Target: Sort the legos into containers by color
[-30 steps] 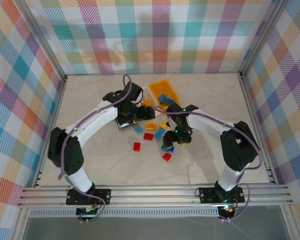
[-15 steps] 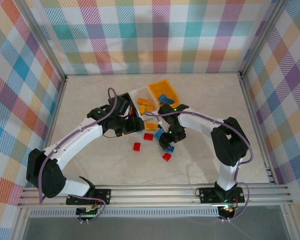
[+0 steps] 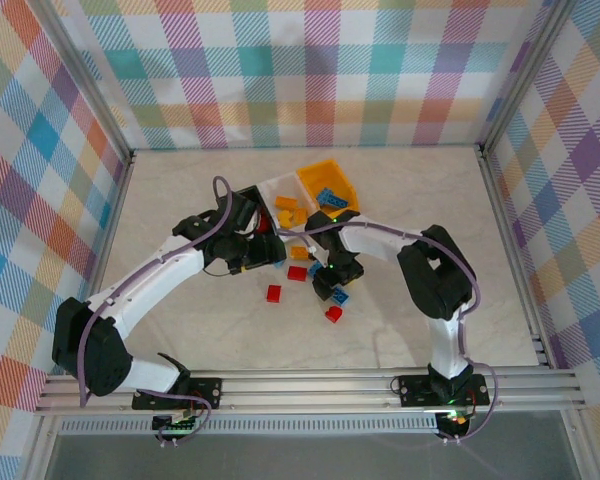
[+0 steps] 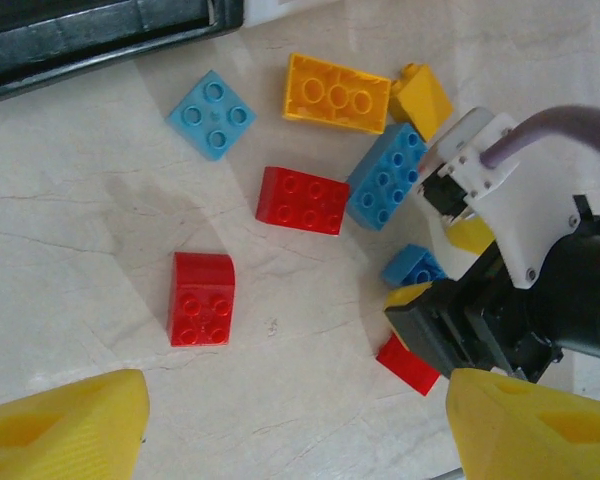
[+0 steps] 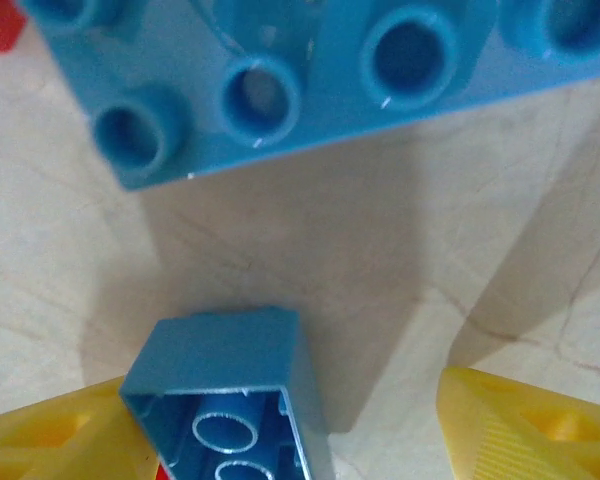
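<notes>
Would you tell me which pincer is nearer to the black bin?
Left. The left pincer hovers just beside the black bin; the right pincer is farther off, over a blue brick.

Robot lab test cell. An aluminium frame (image 3: 85, 78) boxes in a marble-look table (image 3: 180, 190), with plaid cloth walls (image 3: 310, 80) as backdrop. The left arm (image 3: 155, 275) and right arm (image 3: 440, 285) are bolted to a rail (image 3: 310, 385) at the near edge.
</notes>
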Controlling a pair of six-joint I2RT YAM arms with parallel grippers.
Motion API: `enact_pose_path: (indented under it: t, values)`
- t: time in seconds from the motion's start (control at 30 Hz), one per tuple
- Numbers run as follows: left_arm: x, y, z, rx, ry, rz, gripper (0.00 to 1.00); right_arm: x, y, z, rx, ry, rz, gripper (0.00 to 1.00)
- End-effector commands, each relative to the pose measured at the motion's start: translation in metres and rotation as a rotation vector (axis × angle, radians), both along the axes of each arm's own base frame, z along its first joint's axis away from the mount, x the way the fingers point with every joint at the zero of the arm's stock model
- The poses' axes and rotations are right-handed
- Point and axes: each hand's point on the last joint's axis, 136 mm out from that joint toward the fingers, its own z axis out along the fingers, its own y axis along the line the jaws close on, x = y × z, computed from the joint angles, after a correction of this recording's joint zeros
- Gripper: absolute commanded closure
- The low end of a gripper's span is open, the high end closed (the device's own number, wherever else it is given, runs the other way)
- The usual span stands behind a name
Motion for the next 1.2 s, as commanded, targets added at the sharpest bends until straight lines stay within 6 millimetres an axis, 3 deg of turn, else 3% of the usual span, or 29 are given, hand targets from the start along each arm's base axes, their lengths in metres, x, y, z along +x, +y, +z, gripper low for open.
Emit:
enact_pose_path:
  t: [0.0, 0.2, 0.37, 0.5, 0.6, 0.77, 0.93, 1.03, 1.17]
  values:
    - [-0.005, 0.008, 0.004, 0.0, -0.003, -0.008, 0.22, 0.004, -0.004, -0.003, -0.047, 0.001, 0.005, 0.31]
    - [-0.005, 0.013, 0.005, -0.001, 0.0, -0.005, 0.22, 0.004, -0.007, -0.01, -0.066, 0.017, -0.058, 0.42]
    - [-0.006, 0.014, 0.002, -0.004, 0.004, -0.006, 0.22, 0.001, -0.014, -0.007, -0.056, 0.021, -0.102, 0.64]
    - [-0.004, 0.012, -0.001, -0.013, 0.013, -0.002, 0.22, 0.007, -0.018, 0.006, -0.032, -0.009, -0.14, 0.65]
    - [-0.001, 0.01, -0.001, -0.019, 0.013, 0.001, 0.22, 0.02, -0.02, 0.028, 0.016, -0.048, -0.192, 0.65]
    - [0.001, 0.009, -0.002, -0.019, 0.014, 0.003, 0.22, 0.062, -0.02, 0.08, 0.164, -0.125, -0.333, 0.65]
    - [-0.003, 0.01, -0.003, -0.02, 0.021, 0.01, 0.22, 0.123, -0.014, 0.135, 0.421, -0.18, -0.543, 0.65]
    - [-0.007, 0.014, -0.005, -0.015, 0.024, 0.02, 0.22, 0.163, -0.011, 0.153, 0.569, -0.182, -0.677, 0.65]
    - [-0.017, 0.021, -0.007, -0.007, 0.033, 0.036, 0.21, 0.211, -0.009, 0.154, 0.707, -0.14, -0.853, 0.66]
